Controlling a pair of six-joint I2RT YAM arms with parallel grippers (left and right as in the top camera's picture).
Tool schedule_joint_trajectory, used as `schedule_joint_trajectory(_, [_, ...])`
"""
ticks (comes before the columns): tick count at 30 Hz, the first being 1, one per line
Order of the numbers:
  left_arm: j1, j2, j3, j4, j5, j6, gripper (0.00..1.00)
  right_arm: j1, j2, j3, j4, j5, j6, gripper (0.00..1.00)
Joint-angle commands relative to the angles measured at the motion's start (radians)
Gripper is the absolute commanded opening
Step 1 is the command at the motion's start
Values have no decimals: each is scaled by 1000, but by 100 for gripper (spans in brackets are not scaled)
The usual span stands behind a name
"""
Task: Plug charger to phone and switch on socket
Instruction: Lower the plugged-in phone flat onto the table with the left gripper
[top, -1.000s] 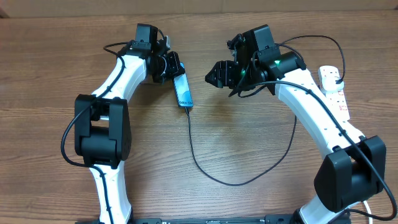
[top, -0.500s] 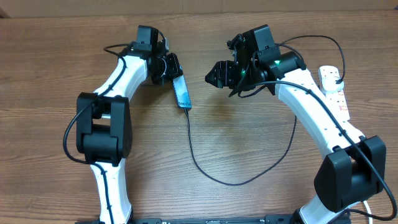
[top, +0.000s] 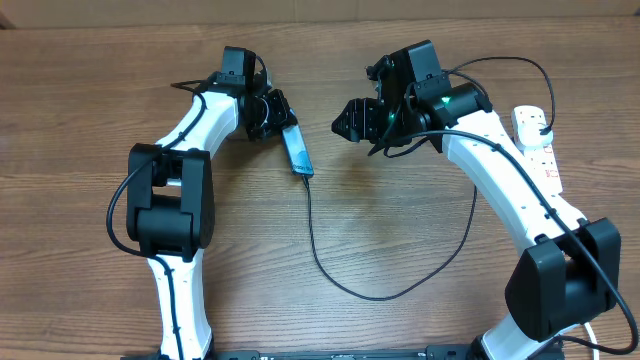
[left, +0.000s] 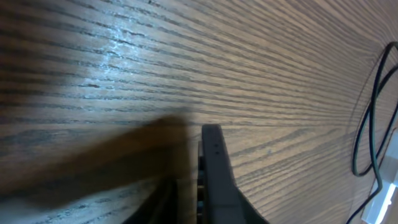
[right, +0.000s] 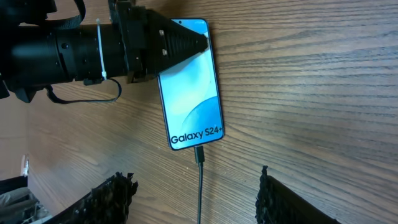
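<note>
The phone (right: 189, 93), light blue screen up with "Galaxy S24+" text, lies on the wooden table; in the overhead view it (top: 297, 150) sits centre-left. My left gripper (top: 276, 114) is opening at the phone's far end, one finger over the screen (right: 171, 43). The charger's connector tip (right: 199, 155) is in the phone's near end. Its black cable (top: 318, 255) loops across the table toward the right. My right gripper (top: 350, 120) is open and empty, held well above the table just right of the phone. The white socket strip (top: 540, 150) lies at the far right.
In the left wrist view I see one dark finger (left: 214, 174) close over the wood and a loop of black cable (left: 364, 130) at the right. The table's back edge (top: 320, 22) runs along the top. The right arm's own cable arcs above the socket strip.
My left arm has come down slightly, and the phone's near end has swung a little right with it. The right arm has not moved.
</note>
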Motion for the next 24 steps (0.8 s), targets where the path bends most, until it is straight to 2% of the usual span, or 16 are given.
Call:
schedule_joint_trajectory(1, [-2, 19, 1, 2, -3, 3, 27, 0, -30, 26, 2, 7, -7, 66])
schedule_joint_trajectory(10, [-2, 19, 1, -32, -101, 3, 33, 0, -30, 26, -3, 7, -7, 66])
schedule_joint_trajectory(24, [-2, 19, 1, -45, -128, 18, 33, 0, -30, 26, -26, 7, -8, 66])
